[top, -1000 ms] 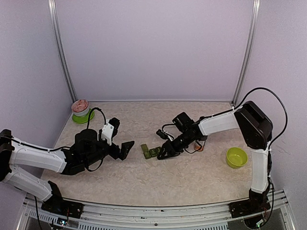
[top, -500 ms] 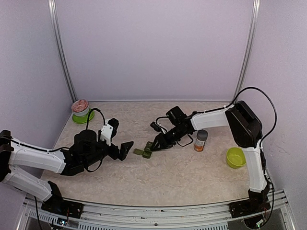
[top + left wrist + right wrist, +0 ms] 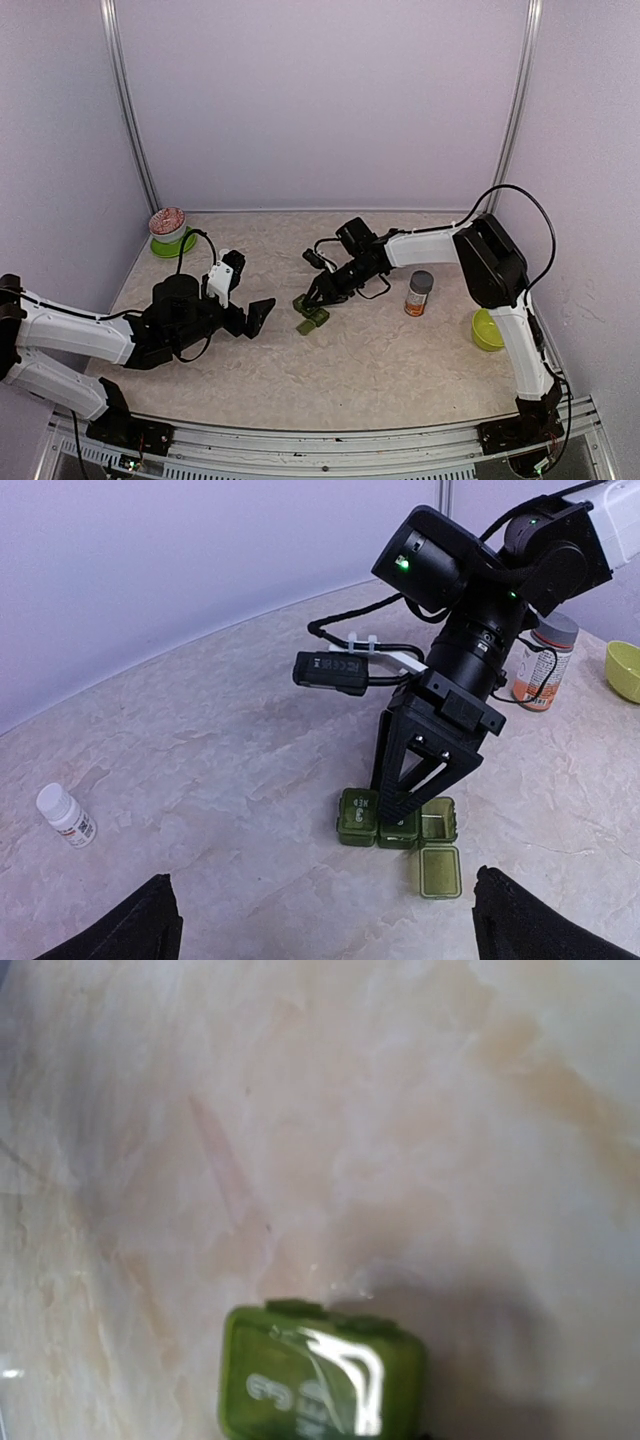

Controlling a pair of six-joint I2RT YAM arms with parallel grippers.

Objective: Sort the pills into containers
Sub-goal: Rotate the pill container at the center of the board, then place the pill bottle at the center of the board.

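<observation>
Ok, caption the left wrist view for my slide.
Right gripper tip-down at the dark green containers, one end lid flipped open.

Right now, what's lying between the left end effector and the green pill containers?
Nothing: only bare marbled tabletop separates the left end effector from the pill containers. The left wrist view shows it best, and the top view agrees.

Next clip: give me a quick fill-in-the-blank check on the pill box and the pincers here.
The containers form a strip of ___ joined compartments. The lid of one end compartment is ___. The left pincer is ___. The orange bottle with the grey cap stands ___.
Missing: three; open; open; upright.
</observation>
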